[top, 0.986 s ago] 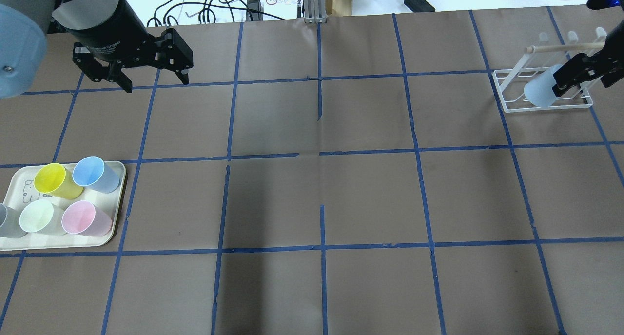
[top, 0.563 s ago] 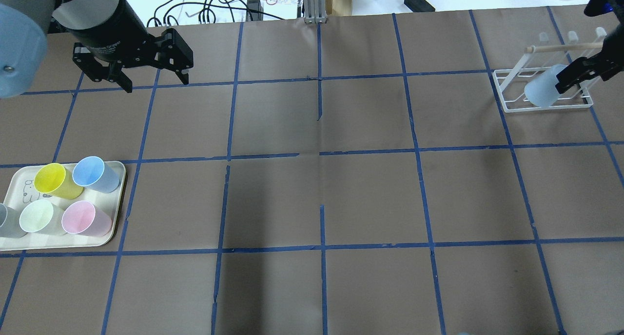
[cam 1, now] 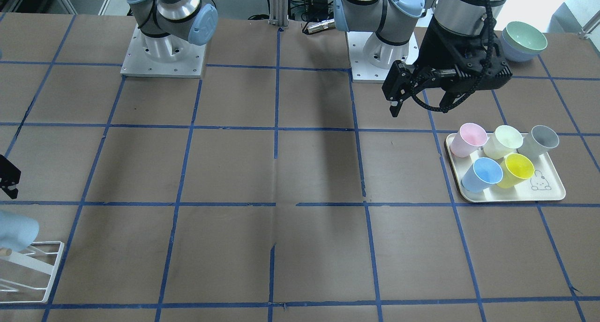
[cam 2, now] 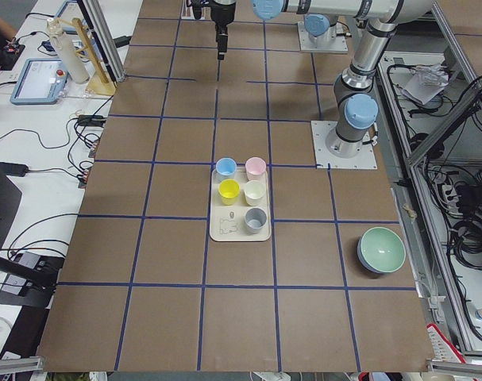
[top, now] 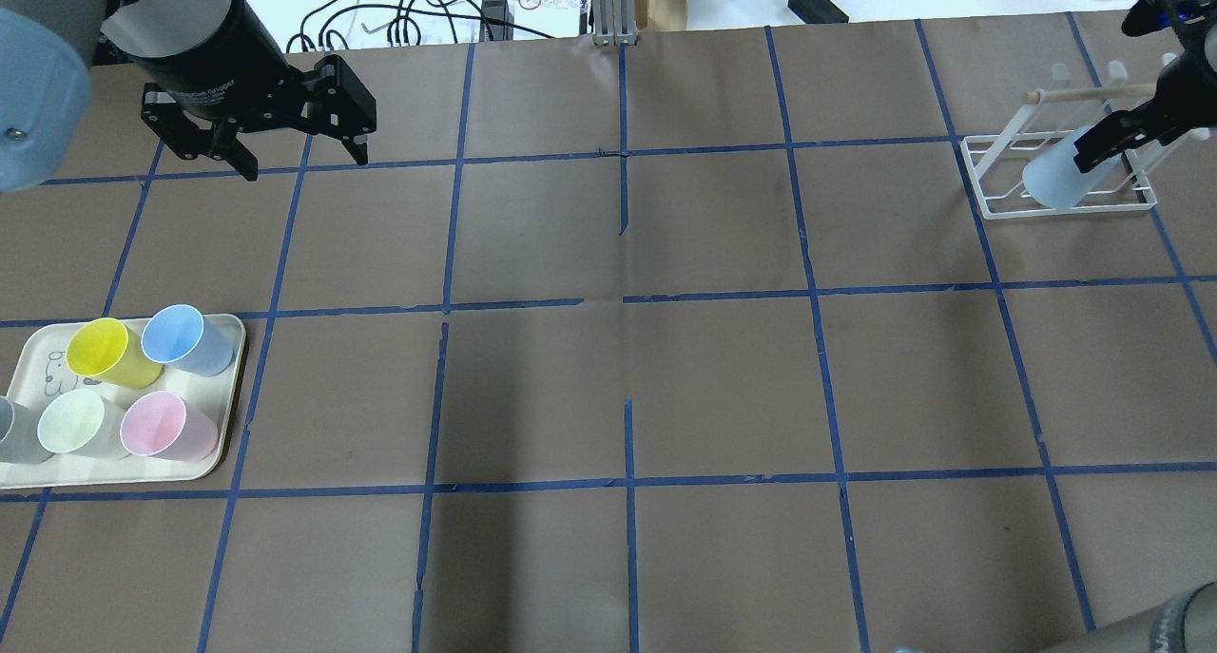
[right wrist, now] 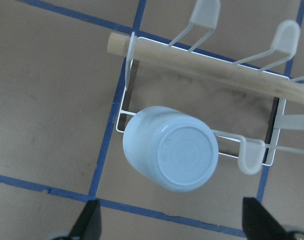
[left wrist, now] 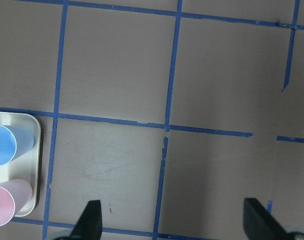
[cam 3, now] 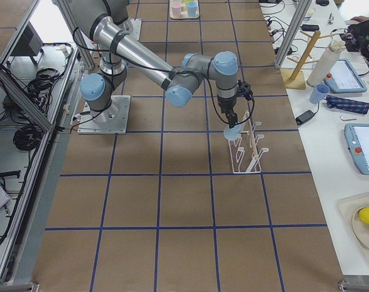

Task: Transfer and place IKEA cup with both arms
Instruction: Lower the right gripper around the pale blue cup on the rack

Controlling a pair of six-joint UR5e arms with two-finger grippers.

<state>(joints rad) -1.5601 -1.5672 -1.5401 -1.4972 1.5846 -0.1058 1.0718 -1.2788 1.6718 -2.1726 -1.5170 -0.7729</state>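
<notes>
The pale blue cup (right wrist: pixel 169 148) sits upside down on a prong of the white rack (right wrist: pixel 252 159), base toward the right claw (right wrist: pixel 173 222). That claw's fingers stand wide apart, clear of the cup at their 12 o'clock. The left claw (top: pixel 305 165) is spread too.

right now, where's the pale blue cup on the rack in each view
exterior front-facing: IKEA cup at lower left edge
overhead exterior: IKEA cup upper right
exterior left: cannot make it out
exterior right: IKEA cup right of centre
left wrist: not in it
right wrist: IKEA cup centre, base toward camera
landmark: white rack holding it
</notes>
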